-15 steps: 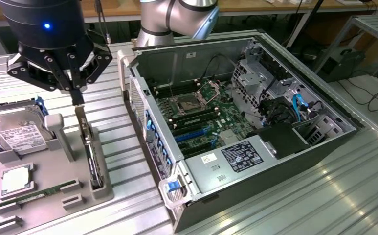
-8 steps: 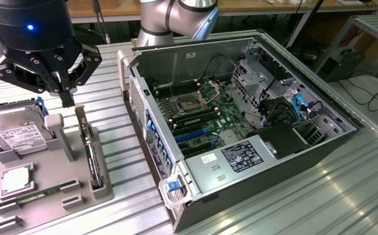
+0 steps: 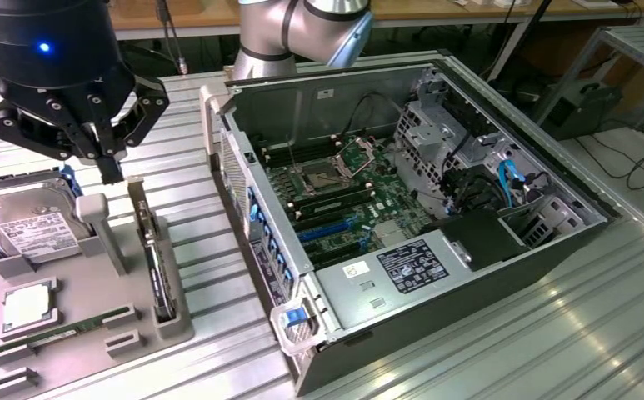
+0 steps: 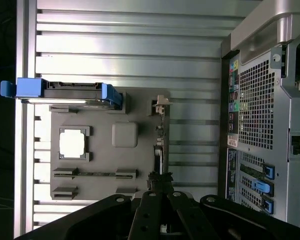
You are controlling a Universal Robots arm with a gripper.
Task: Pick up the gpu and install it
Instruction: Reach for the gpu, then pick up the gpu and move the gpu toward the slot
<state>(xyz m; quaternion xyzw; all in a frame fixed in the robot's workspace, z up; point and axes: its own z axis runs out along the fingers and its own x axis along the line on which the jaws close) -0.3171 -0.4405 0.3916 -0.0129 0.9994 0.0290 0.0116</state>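
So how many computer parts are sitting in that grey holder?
4: the hard drive at one end, the square chip beside it, the memory stick past that, and the gpu standing on edge along the side nearest the computer case.

The table (image 3: 566, 333) is made of ribbed metal with a soft sheen, the parts holder (image 3: 91, 292) of matt grey plastic. The gpu (image 3: 158, 275) is ended by a bare silver metal bracket, and the computer case (image 3: 322, 96) is lined with dull sheet metal.
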